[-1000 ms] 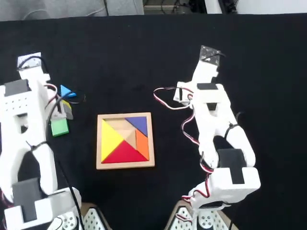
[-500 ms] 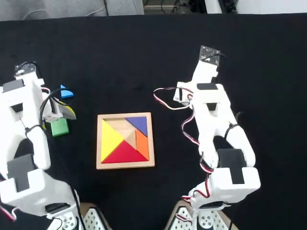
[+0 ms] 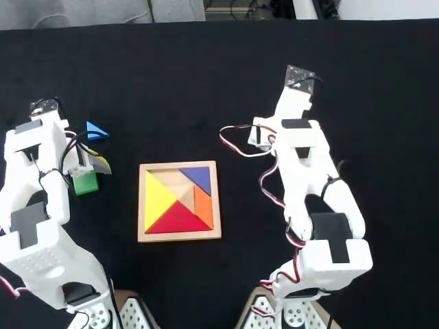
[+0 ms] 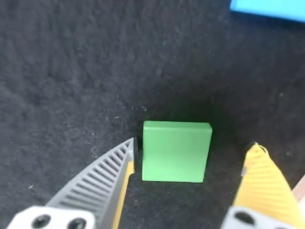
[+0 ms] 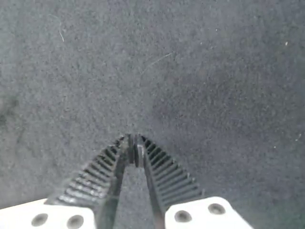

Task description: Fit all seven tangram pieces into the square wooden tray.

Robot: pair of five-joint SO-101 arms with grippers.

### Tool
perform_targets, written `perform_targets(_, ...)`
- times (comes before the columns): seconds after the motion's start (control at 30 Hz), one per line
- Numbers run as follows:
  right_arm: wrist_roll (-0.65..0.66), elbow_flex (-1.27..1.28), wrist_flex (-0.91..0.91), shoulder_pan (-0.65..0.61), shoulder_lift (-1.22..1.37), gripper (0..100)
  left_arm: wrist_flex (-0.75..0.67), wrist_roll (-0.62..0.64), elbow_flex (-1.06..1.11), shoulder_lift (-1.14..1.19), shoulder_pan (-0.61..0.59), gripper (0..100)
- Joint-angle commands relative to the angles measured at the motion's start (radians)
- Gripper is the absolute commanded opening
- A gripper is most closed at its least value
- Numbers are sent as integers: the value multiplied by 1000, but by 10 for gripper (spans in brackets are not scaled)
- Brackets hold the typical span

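Square [image 4: 176,151] between wide-spread fingers of the left gripper [image 4: 193,147].
It lies mid-left in the high view, left of the tray [image 3: 180,165]; the right gripper [image 5: 134,143] is pinched together, empty.

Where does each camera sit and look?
High view: above the table, looking down at the tray and arms.
Left wrist view: on that arm, looking past the open left end effector at the green square.
Right wrist view: on that arm, facing cloth past the shut right end effector.
Shared: the green square, in high and left wrist views.
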Motion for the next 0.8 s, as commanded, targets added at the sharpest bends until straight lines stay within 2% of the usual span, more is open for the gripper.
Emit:
perform_targets(0.0, -12, -7, -17, 12, -61, 11, 9, -12, -8, 0, -15, 353)
perform_targets(0.2, -12, -7, -17, 12, -61, 11, 14, -72, -4, 2, -19, 352)
perform_targets(0.43, -12, -8, -17, 12, -61, 11, 12, -81, 2, 2, -18, 253)
perform_targets(0.77, -12, -8, -17, 12, -61, 11, 8, -81, -4, 2, -13, 250)
